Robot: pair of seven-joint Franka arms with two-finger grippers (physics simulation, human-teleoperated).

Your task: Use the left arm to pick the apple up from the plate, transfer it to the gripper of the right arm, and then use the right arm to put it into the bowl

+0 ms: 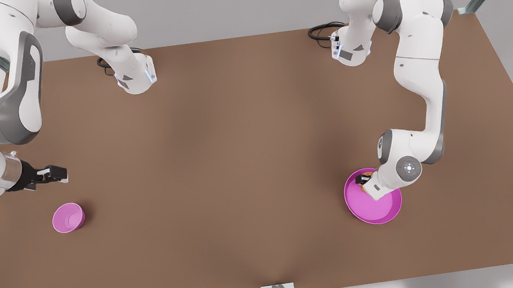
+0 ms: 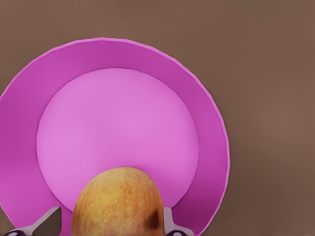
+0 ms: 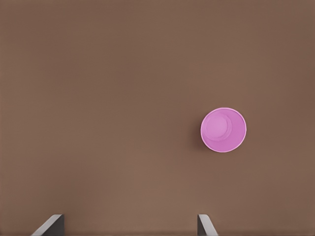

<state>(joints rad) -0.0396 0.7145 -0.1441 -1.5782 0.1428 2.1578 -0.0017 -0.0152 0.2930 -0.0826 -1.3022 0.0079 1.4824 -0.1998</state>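
Brown worktop (image 1: 249,163) carries everything: at four o'clock the bent left arm (image 1: 426,99) lowers its pincer (image 1: 364,181) over the plate (image 1: 380,212), fingers clamping the apple (image 2: 118,204). At nine o'clock the right pincer (image 1: 54,173) waits, spread wide, above the bowl (image 1: 68,218).

Showing on the brown table (image 1: 250,173) are two robot arms, one plate (image 1: 385,211), one bowl (image 1: 68,218) and one apple (image 2: 118,204).
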